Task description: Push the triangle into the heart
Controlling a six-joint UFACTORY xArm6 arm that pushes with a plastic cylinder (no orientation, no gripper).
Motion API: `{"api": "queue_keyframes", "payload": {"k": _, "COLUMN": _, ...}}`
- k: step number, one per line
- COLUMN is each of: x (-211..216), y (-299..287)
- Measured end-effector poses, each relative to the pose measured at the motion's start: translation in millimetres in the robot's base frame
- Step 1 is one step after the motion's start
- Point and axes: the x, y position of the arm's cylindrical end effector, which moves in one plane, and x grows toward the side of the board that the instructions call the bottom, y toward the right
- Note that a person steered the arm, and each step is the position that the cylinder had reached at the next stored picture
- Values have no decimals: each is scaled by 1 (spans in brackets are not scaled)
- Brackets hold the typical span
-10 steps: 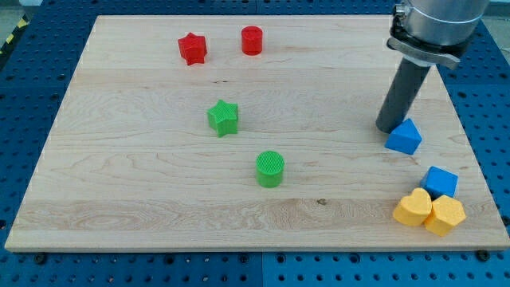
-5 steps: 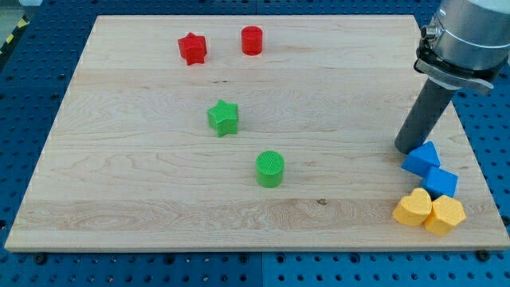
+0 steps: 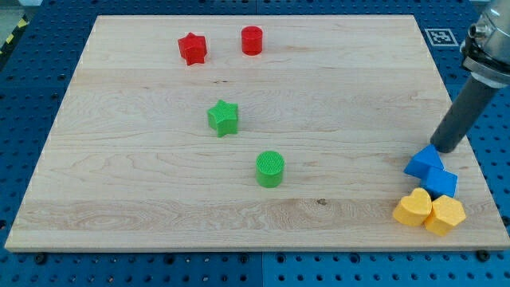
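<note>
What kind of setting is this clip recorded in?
Most likely a robotics lab bench rather than a home or factory. A wooden board of small coloured blocks, such as the blue triangle and yellow heart, lies on a blue perforated table, with a printed marker tag at the view's top right.

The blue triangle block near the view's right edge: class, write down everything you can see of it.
The blue triangle block is a small, solid-coloured wedge, seemingly plastic, lying flat on the pale wooden board near the view's right edge. Its apex points toward the view's top. My tip sits right at its upper right side. The blue cube block presses against its lower right. The yellow heart block lies just below, with no clear contact.
</note>
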Motion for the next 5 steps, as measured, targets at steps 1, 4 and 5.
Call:
{"api": "queue_keyframes", "payload": {"k": 1, "x": 5, "y": -12}}
{"api": "queue_keyframes", "payload": {"k": 4, "x": 16, "y": -66}}
{"api": "queue_keyframes", "payload": {"k": 5, "x": 24, "y": -64}}
